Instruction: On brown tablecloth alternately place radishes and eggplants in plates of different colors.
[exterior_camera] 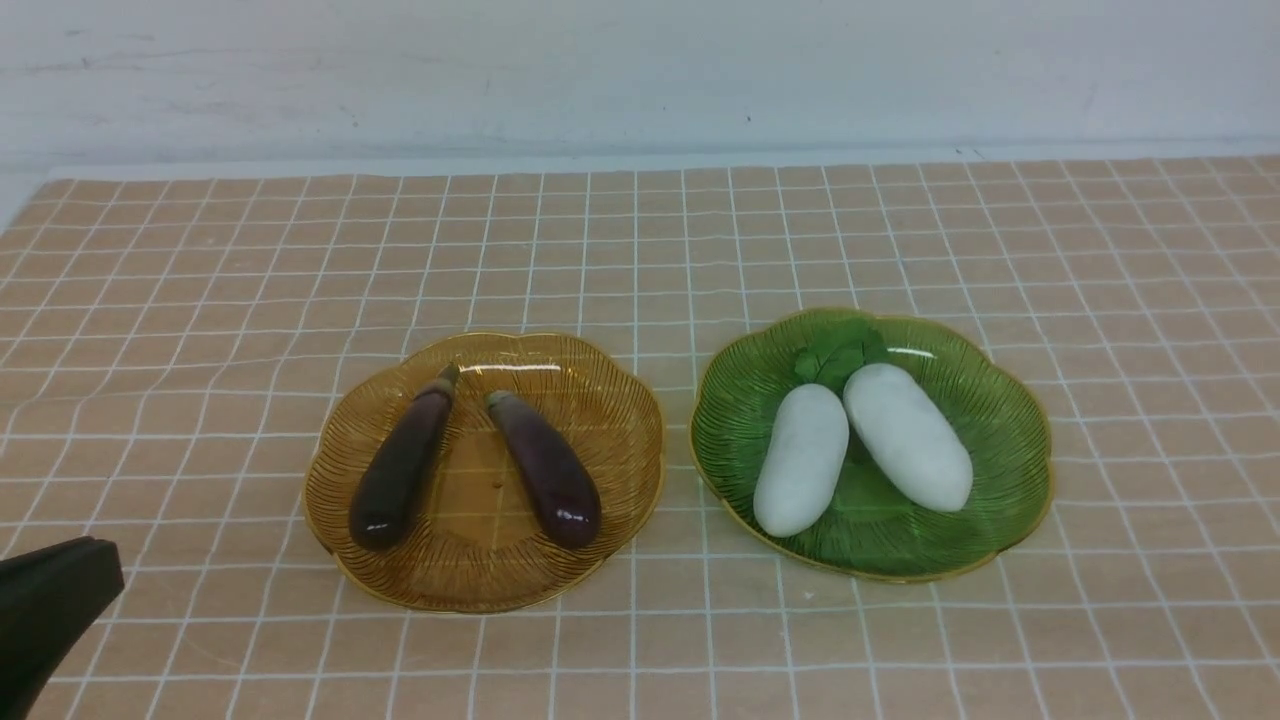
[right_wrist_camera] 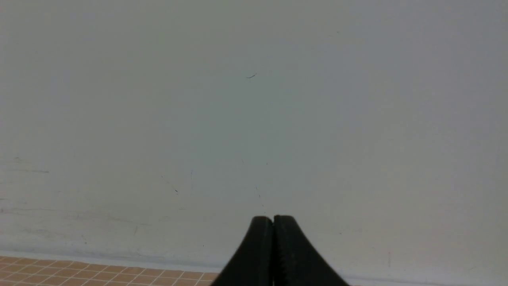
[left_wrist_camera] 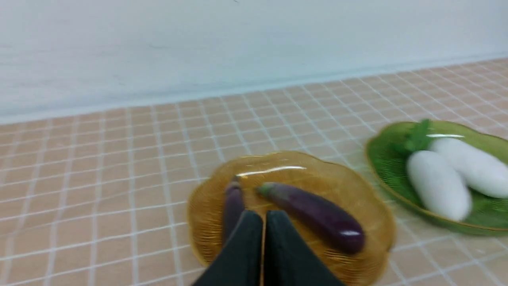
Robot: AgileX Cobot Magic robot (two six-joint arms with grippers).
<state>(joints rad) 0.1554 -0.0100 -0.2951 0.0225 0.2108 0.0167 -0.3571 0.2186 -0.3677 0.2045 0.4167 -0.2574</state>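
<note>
On the brown tablecloth point(exterior_camera: 200, 300), the amber-yellow plate point(exterior_camera: 620, 400) holds two dark purple eggplants, one on the left point(exterior_camera: 400, 462) and one on the right point(exterior_camera: 545, 468). The green plate point(exterior_camera: 1010, 420) to its right holds two white radishes, a left one point(exterior_camera: 802, 458) and a right one point(exterior_camera: 908, 436), leaves pointing away. My left gripper point(exterior_camera: 95, 560) sits at the lower left, shut and empty, near and left of the amber plate point(left_wrist_camera: 357, 198); its wrist view shows both eggplants point(left_wrist_camera: 317, 214) and radishes point(left_wrist_camera: 438, 184). My right gripper point(right_wrist_camera: 273, 217) is shut and empty, facing the wall, out of the front view.
A white wall point(exterior_camera: 640, 70) runs behind the cloth's far edge. The cloth point(right_wrist_camera: 99, 274) shows only as a strip in the right wrist view. Bare cloth lies around both plates.
</note>
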